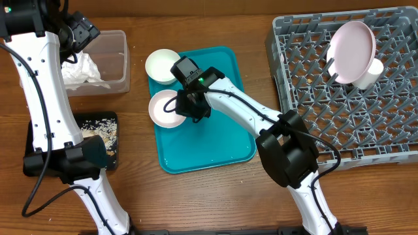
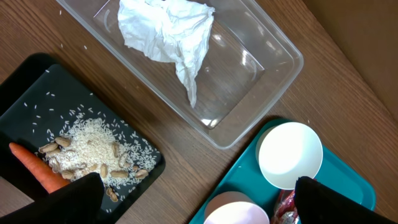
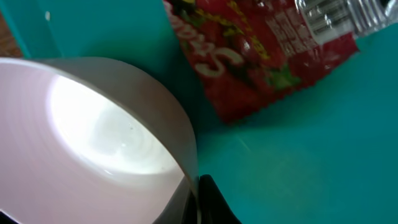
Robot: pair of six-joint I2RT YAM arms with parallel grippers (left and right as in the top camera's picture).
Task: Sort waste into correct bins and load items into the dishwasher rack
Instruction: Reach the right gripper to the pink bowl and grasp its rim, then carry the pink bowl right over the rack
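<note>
Overhead: large white round plate (image 1: 353,42) and small white cup (image 1: 372,73) in grey lattice dishwasher rack (image 1: 392,124) at 2 o'clock, crumpled white paper napkin (image 1: 81,68) and orange carrot (image 2: 34,167) binned around 9; remaining on teal plastic tray (image 1: 215,147): shiny red crinkled wrapper (image 3: 249,56), small white round bowl (image 1: 161,65), plus second, pale pink bowl (image 1: 163,108) pinched at rim by right gripper (image 1: 189,104); left gripper (image 2: 198,182) spread.

Table (image 1: 196,202): brown wood grain. Tray (image 1: 222,150): teal. Bowl (image 1: 161,65): white. Second bowl (image 1: 163,109): pale pink. Wrapper (image 3: 249,56): shiny red, white lettering, green flecks. Rack (image 1: 313,98): grey lattice. Plate (image 1: 353,44), cup (image 1: 372,73): white, pinkish tint. Tub (image 1: 121,39): clear. Napkin (image 2: 168,31): white. Black tray (image 2: 25,81): holds beige grains (image 2: 93,143), orange carrot (image 2: 34,167).
</note>
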